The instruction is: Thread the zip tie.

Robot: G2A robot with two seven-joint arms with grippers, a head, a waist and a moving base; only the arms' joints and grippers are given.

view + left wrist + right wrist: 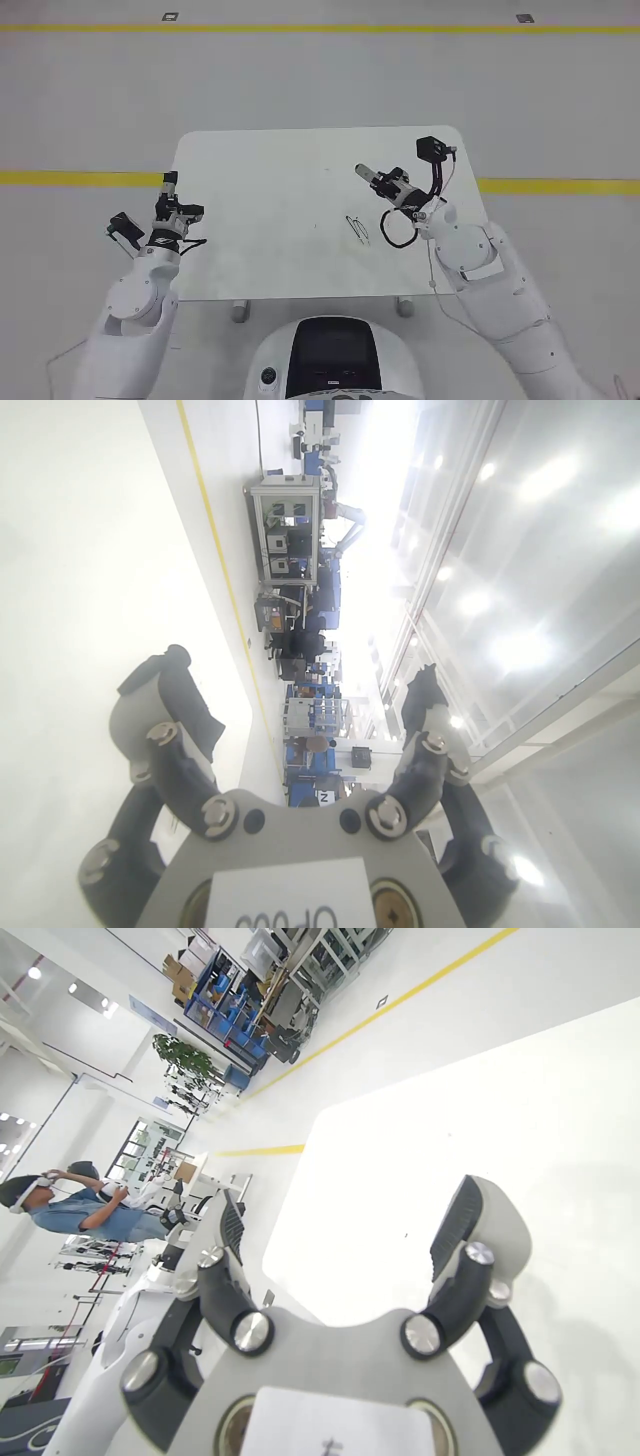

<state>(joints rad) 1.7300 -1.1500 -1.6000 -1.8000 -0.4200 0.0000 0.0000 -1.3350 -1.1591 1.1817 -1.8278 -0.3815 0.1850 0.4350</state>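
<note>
A thin dark zip tie (357, 228), bent into a narrow loop, lies on the white table (270, 200) right of its middle. My right gripper (367, 174) hovers over the table just beyond the tie, raised and pointing across the tabletop. In the right wrist view the right gripper (350, 1213) is open with nothing between its ribbed pads. My left gripper (169, 180) is at the table's left edge, far from the tie. In the left wrist view the left gripper (300, 680) is open and empty, pointing out over the floor.
The table's left edge (210, 600) runs beside the left gripper. A far corner of the table (325, 1118) lies ahead of the right gripper. A black cable (395, 235) loops from the right wrist close to the zip tie.
</note>
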